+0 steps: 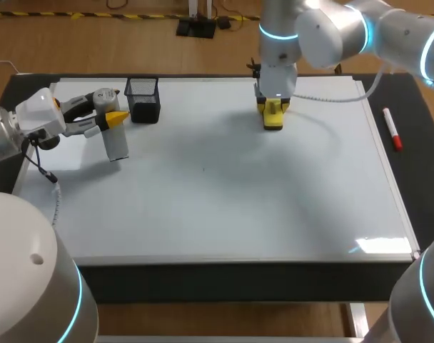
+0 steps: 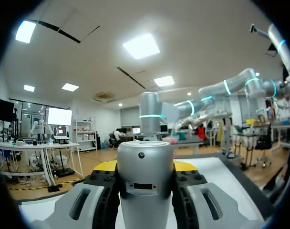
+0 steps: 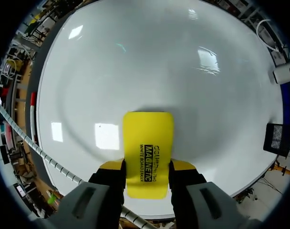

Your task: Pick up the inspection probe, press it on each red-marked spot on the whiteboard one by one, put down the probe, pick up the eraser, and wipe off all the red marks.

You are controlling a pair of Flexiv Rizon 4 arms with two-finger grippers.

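- The right gripper (image 3: 147, 165) is letting go of the yellow eraser (image 1: 273, 118), with one finger on each long side.
- The eraser is at the far edge of the whiteboard (image 1: 224, 207), a little right of the middle of that edge. Its flat face is turned to the board, and the shadow under it is tight. I judge it to be on the surface or just above it, but I cannot tell which.
- The eraser's long axis runs straight ahead of the fingers, from the far edge toward the near edge. A sweep sideways would therefore clear the widest band.
- Nearly all the board lies on the near side of the eraser, so any wiping stroke has to come toward the near edge.
- I can make out no red marks in the head view or the right wrist view. A tiny speck near the board's middle is too small to name.
- The left gripper (image 2: 145, 167) is grasping the inspection probe (image 1: 116, 145), a grey cylinder held about upright over the board's left edge. It is just beside a black mesh cup (image 1: 143, 100) at the far left corner.
- By my reading, the probe has not yet been put down.
- A red marker (image 1: 392, 130) lies on the dark table (image 1: 417, 186) just off the board's right edge.
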